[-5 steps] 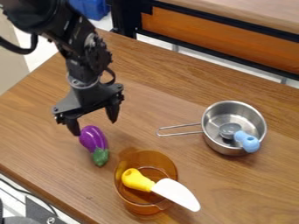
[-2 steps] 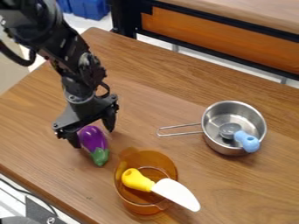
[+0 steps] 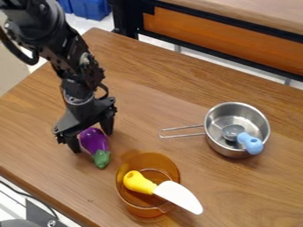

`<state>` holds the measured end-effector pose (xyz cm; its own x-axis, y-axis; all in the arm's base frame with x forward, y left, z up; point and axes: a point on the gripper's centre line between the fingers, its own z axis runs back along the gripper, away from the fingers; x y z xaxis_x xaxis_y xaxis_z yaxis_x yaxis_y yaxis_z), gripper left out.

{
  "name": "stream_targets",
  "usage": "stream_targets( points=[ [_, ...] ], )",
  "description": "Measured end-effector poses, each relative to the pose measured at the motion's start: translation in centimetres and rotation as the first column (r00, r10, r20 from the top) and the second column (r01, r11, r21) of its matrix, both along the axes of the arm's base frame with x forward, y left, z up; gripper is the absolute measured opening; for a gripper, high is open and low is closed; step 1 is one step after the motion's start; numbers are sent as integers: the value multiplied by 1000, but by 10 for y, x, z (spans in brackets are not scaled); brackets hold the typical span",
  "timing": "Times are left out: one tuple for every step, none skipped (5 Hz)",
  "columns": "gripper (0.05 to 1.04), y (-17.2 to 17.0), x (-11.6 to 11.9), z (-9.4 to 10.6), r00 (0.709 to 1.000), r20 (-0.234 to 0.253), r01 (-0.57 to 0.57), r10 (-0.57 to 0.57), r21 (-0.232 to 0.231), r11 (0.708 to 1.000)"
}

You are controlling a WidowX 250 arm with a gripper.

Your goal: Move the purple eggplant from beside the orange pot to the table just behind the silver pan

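Moved: me – my gripper [image 3: 92,142] came down and a bit toward the view's left, now lower around the eggplant. Eggplant, pot, knife and pan look the same as before.
Fingers [image 3: 72,143]: apart, tips pointing down, one on each side of the eggplant's purple end; not clamped. Can't tell if either one touches it.
Eggplant [image 3: 93,140]: on the table, between my fingers, purple part partly under my gripper; green end [image 3: 102,159] sticks out toward the view's bottom, away from me.
Arm [image 3: 83,68]: black, in from the upper left, slanting down to the eggplant.
Amber pot [image 3: 144,213]: see-through, standing on the table near the green end, toward the view's lower right; apart from the eggplant.
Toy knife [image 3: 180,198]: laid across the pot – yellow handle [image 3: 137,182] over the inside, white blade out past the rim at lower right.
Metal pan [image 3: 262,117]: right side of the view, upright, well apart from me; wire handle [image 3: 180,129] points left, toward my side.
Blue-handled tool [image 3: 253,144]: in the pan, grey round head [image 3: 232,131] inside, blue handle leaning on the rim at lower right.
Table [image 3: 35,113]: brown wood grain, under all of the above.
Behind: second wooden surface [image 3: 254,11] with an orange-brown panel [image 3: 219,37] and black frame; blue bin [image 3: 90,9] at the top edge.
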<state>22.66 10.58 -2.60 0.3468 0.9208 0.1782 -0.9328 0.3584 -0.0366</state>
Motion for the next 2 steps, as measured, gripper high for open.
stream_targets(
  points=[
    [951, 1, 3, -2, 1000, -4, -23, 23, 40, 999],
    [722, 1, 5, -2, 999, 6, -52, 52, 31, 998]
  ],
)
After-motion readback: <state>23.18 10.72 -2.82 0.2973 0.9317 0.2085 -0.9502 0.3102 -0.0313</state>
